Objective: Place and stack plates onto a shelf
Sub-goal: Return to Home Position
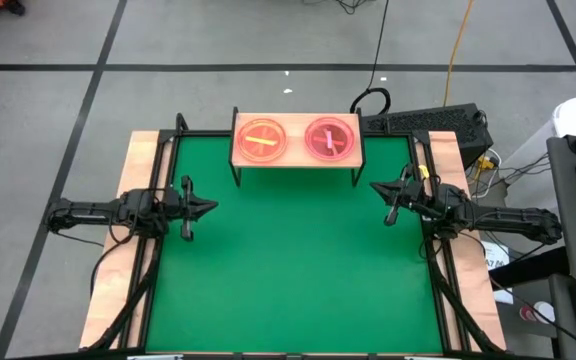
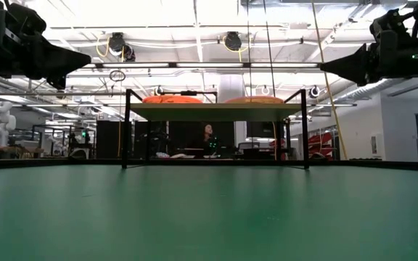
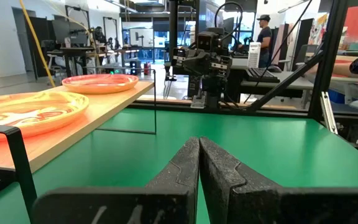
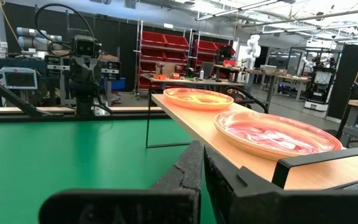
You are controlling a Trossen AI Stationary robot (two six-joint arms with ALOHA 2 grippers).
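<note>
The amber plates (image 1: 250, 149) and pink plates (image 1: 341, 129) lie in two stacks side by side on the shelf (image 1: 296, 159). It stands at the far edge of the green tabletop (image 1: 298, 260), well apart from both claws. The amber stack is on the left, its yellow bar (image 1: 261, 139) running roughly left to right. The pink bar (image 1: 328, 140) points more near to far. The shelf's long axis runs left to right. The left claw (image 1: 211, 207) and right claw (image 1: 375, 187) hover nearer, one at each side. Both have their fingers pressed together on nothing, tips pointing inward.
</note>
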